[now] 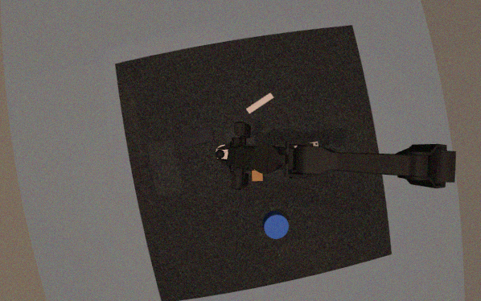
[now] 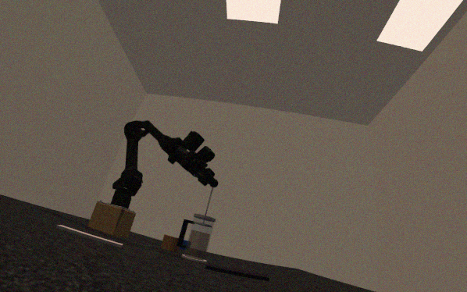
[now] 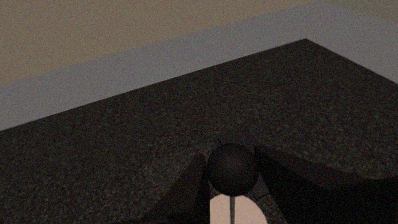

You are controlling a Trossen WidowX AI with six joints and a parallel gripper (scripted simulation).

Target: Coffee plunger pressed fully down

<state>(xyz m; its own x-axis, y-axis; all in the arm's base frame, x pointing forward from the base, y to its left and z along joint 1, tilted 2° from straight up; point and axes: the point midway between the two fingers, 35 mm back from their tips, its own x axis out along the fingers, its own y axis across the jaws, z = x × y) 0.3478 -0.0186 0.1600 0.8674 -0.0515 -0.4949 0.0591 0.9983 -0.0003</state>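
Currently the gripper (image 3: pixel 233 170) is clamped on the plunger knob (image 3: pixel 233 169): in the wrist view the dark ball sits squeezed between both fingers, with the thin rod dropping from it to the pale lid below. Exterior view agrees: the rod (image 2: pixel 208 201) runs up from the press (image 2: pixel 201 233) to the gripper tip (image 2: pixel 213 183), so the plunger is at full height, not pushed in.

The press stands upright near the middle of the dark mat (image 1: pixel 174 121), handle (image 2: pixel 185 230) facing the arm base. From the top, the arm (image 1: pixel 355 162) reaches in from the right and covers most of the press; only a sliver of pale lid (image 1: pixel 224 154) shows at the tip.

Other items on the mat:
- an orange block (image 1: pixel 257 175) just beside the press, partly under the wrist
- a blue disc (image 1: pixel 276 226) well apart from the press, toward the near edge
- a pale strip (image 1: pixel 260 103) on the opposite side, apart from the press

The arm base sits on a tan box (image 2: pixel 112 219).
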